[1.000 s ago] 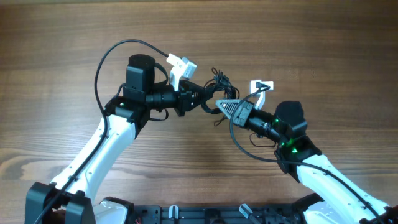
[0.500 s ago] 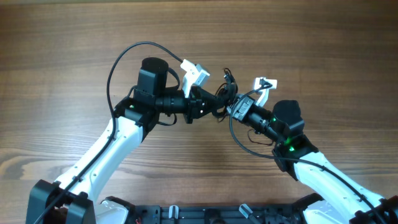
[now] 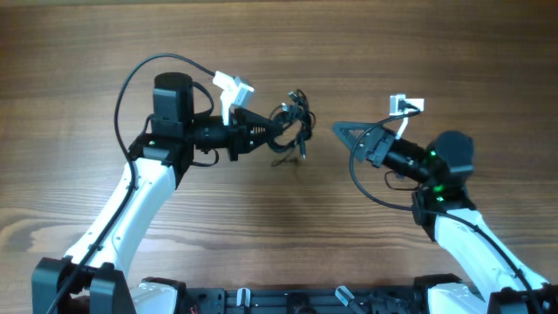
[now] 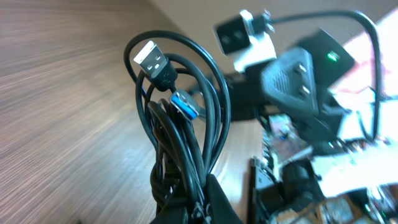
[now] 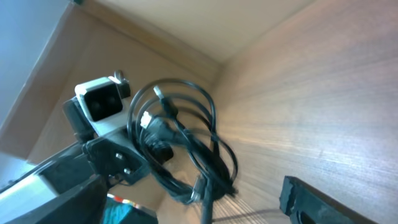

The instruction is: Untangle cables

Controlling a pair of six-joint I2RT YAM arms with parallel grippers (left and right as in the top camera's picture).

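Cables (image 4: 186, 134): thin black loops ending in a silver USB plug (image 4: 151, 57) and a blue USB plug (image 4: 186, 106), bunched, pinched at the base by left gripper (image 3: 270, 131), held above wood-grain table (image 3: 418, 52). Right gripper (image 3: 347, 138) spread wide, empty, well apart from the bunch. Brown grain across the whole overhead view.

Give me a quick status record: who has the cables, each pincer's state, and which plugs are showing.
left pincer: shut on cables
right pincer: open, empty, apart from the bundle
cables: one tangled black bundle, loops hanging free past the left pincer's tip
plugs: silver USB plug and blue plug show at the bundle's far end
table: wood
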